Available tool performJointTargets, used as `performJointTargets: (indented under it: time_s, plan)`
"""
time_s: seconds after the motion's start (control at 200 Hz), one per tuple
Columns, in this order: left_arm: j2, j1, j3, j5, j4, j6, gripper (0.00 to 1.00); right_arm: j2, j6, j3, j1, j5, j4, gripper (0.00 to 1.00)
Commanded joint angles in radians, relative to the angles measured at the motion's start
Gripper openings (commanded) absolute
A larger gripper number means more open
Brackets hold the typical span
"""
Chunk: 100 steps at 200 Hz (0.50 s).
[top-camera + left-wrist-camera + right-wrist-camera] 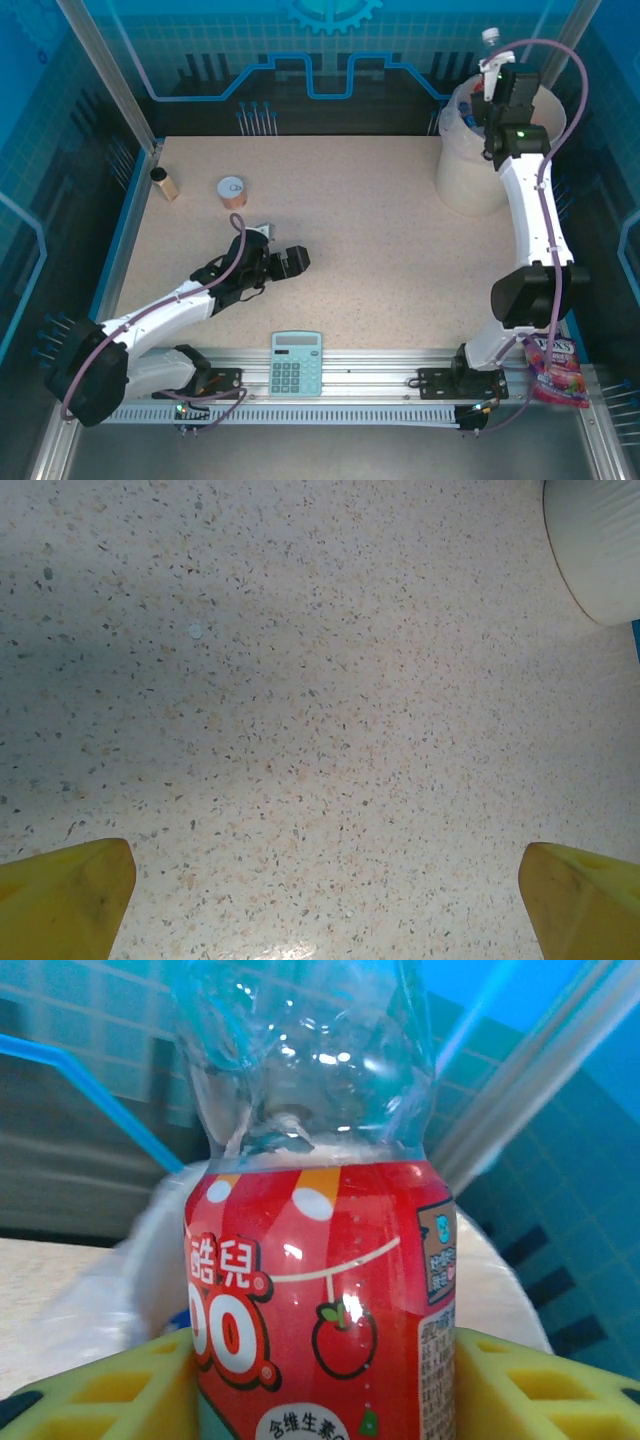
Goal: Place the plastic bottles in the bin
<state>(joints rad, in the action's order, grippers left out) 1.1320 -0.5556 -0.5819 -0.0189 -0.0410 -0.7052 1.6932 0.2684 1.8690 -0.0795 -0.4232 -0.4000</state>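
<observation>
**A:** Left part of the overhead view: what stands there?

**B:** Upper left, a small brown jar (163, 184) and a round tin can (232, 190) stand on the surface (380, 260). Neither belongs to the task. Below them, centre-left, the left gripper (285, 262) sits low with its jaws wide apart and empty. In its wrist view the yellow fingertips (70, 900) sit in the bottom corners over bare speckled surface. The bin's wall (600, 550) shows in the upper right corner.

**A:** Centre?

**B:** A calculator (297, 362) lies at the bottom edge, well apart from both grippers.

**A:** And the right, where the move is decided?

**B:** Upper right, the right gripper (495, 88) is raised above the bin (470, 185) and clamped on a plastic bottle (489, 42). In the right wrist view, the red-labelled bottle (320, 1290) stands between the yellow fingers (110, 1390). Its long axis runs up the frame, out past the fingertips. The bin's lined rim (150, 1250) curves behind and below it, so the bin lies beneath the bottle.

**A:** Which arm is nearer, and is anything in the way?

**B:** The right arm is much the nearer, since the left is well apart across the surface. Nothing appears to lie between bottle and opening. The bottle seems to hang near the rim's upper-left arc, so a release there could catch the rim. A sweet packet (555, 370) at the lower right is out of the way.
</observation>
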Motion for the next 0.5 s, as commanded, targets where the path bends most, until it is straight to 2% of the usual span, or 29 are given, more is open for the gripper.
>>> performJointTargets:
  time_s: [0.0,0.275,0.495]
  plan:
    - [-0.032,0.006,-0.005,-0.007,-0.004,0.009,0.99,0.015,0.035,-0.011,-0.044,-0.017,0.165,0.58]
    - [-0.013,0.006,0.000,-0.004,0.006,0.003,0.99,0.152,0.025,0.101,-0.117,0.012,0.158,0.60]
    - [-0.012,0.006,0.004,0.001,0.007,-0.012,0.99,0.205,0.036,0.125,-0.127,0.035,0.206,0.60]
